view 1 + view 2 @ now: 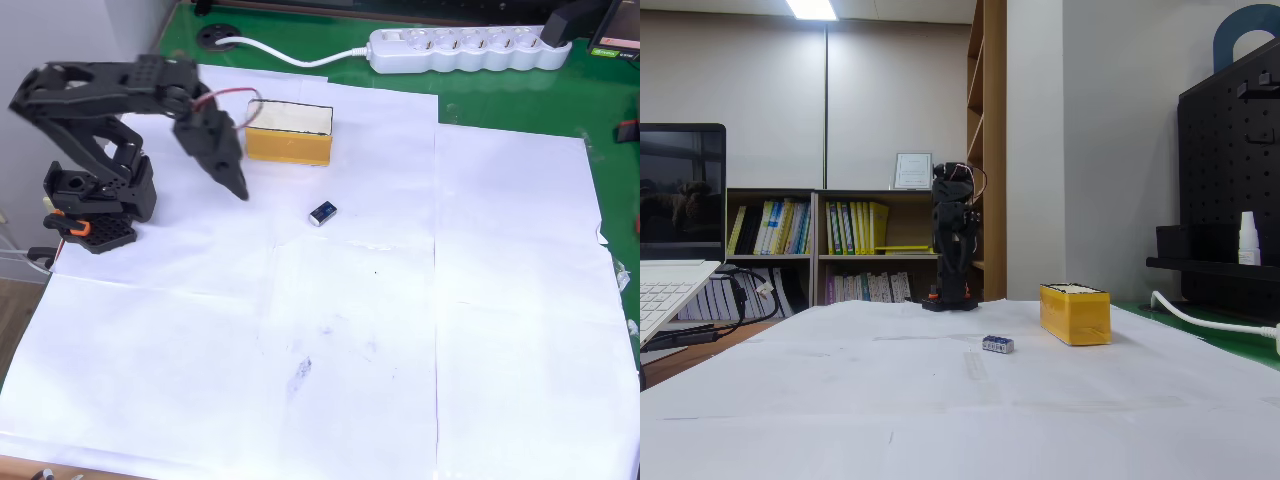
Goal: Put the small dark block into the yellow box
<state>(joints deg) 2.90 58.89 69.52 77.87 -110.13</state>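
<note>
The small dark block (322, 213) lies free on the white paper that covers the table (480, 330). In the overhead view it rests a little below and to the right of the yellow box (288, 133), near it but not touching. In the fixed view the block (997, 344) sits to the left of the box (1074, 313) and nearer to the camera. Nothing holds it.

The end effector (238, 188) hangs above the paper, to the left of the block in the overhead view and just beside the left end of the box. Its dark fingers run together to one point and look pressed together, with nothing between them. In the fixed view the arm (953, 240) stands far behind, and its tip is too dark to read there.

I judge that the step in hand is the approach, before any grasp. The next move calls for spreading the fingers, travelling right to the block, and lowering over it. The block is very small, so the alignment must be precise.

A white power strip (462, 48) lies at the far edge.
</note>
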